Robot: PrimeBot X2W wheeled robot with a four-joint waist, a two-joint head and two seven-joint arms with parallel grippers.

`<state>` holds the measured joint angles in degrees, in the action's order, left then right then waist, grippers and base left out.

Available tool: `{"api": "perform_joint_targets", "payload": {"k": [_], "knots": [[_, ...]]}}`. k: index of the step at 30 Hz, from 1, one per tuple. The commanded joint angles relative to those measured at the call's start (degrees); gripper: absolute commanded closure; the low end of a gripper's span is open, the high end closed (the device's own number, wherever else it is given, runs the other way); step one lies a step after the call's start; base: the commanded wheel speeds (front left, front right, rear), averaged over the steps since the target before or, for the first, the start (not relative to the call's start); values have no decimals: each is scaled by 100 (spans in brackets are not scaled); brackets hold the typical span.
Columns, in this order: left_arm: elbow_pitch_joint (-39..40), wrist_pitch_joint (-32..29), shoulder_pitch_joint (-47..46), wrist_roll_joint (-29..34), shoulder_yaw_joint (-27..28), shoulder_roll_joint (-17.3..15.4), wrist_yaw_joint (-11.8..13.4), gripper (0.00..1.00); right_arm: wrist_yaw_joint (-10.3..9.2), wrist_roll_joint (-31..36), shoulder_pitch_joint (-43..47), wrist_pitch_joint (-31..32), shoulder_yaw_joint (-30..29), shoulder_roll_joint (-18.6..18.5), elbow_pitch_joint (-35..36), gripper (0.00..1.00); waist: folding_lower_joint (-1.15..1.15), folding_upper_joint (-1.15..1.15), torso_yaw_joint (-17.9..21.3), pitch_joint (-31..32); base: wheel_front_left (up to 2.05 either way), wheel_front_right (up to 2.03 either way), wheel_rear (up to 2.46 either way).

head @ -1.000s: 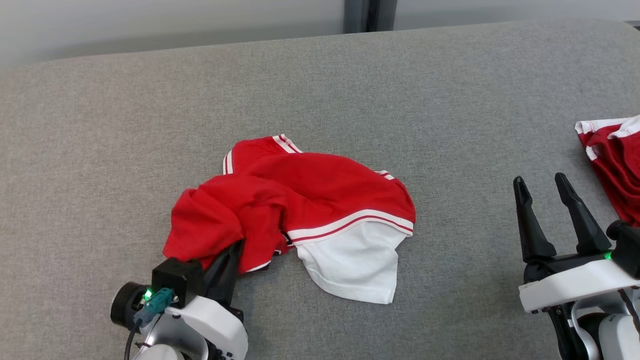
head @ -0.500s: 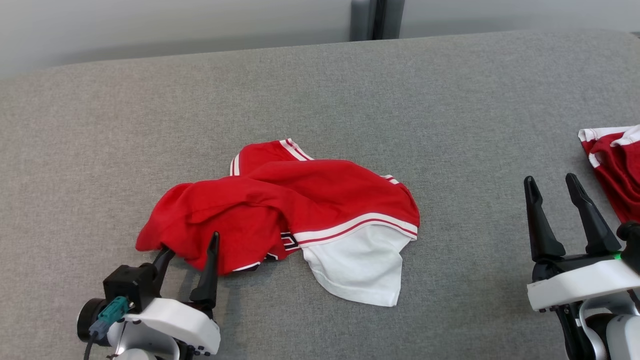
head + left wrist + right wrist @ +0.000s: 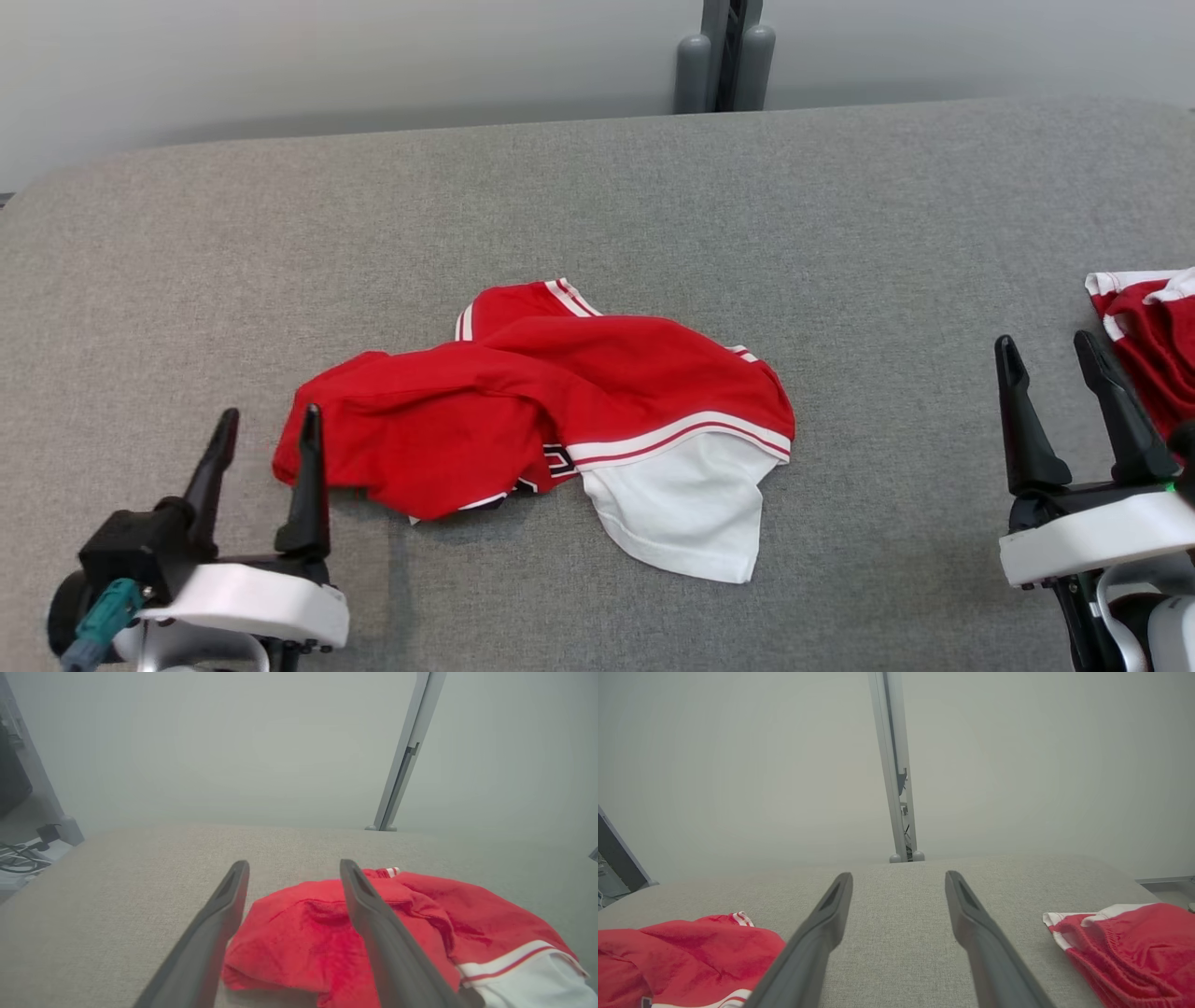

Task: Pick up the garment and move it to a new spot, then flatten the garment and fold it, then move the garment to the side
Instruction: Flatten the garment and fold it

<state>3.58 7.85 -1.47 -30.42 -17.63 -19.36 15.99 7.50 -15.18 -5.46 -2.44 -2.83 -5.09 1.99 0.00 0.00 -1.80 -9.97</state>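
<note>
The left claw [image 3: 270, 413] holds its fingers apart, empty, tips just beside the left edge of the red-and-white garment [image 3: 597, 383] lying midway across the grey surface [image 3: 597, 187]; whether one tip touches cloth is hard to tell. The right claw [image 3: 1043, 341], spread and empty, stands well apart. Beyond it a second red garment [image 3: 1153, 336] is cut off by the frame. Black lettering [image 3: 558, 459] hides mostly under a fold
</note>
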Motion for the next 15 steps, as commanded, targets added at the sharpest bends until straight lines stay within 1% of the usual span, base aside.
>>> {"api": "perform_joint_targets", "payload": {"k": [1, 3, 7, 12, 15], "knots": [[108, 67, 73, 8, 133, -105, 90, 0, -2, 47, 29, 5, -23, -32, 46, 0, 0, 0, -7, 58, 0, 0, 0], [303, 215, 119, 8, 344, -144, 217, 0, -2, 99, 54, -32, -55, -28, 106, 0, 0, 0, -15, 138, 0, 0, 0], [458, 364, 147, 21, 574, -247, 302, 0, -2, 186, 115, -52, -62, -11, 155, 0, 0, 0, -20, 254, 0, 0, 0], [330, 403, 226, -26, 713, -420, 196, 0, -2, 236, 169, -2, 14, 8, 188, 0, 0, 0, 22, 367, 0, 0, 0], [278, 423, 269, -69, 738, -451, 164, 0, -2, 255, 234, -3, 37, 13, 219, 0, 0, 0, 47, 400, 0, 0, 0]]}}
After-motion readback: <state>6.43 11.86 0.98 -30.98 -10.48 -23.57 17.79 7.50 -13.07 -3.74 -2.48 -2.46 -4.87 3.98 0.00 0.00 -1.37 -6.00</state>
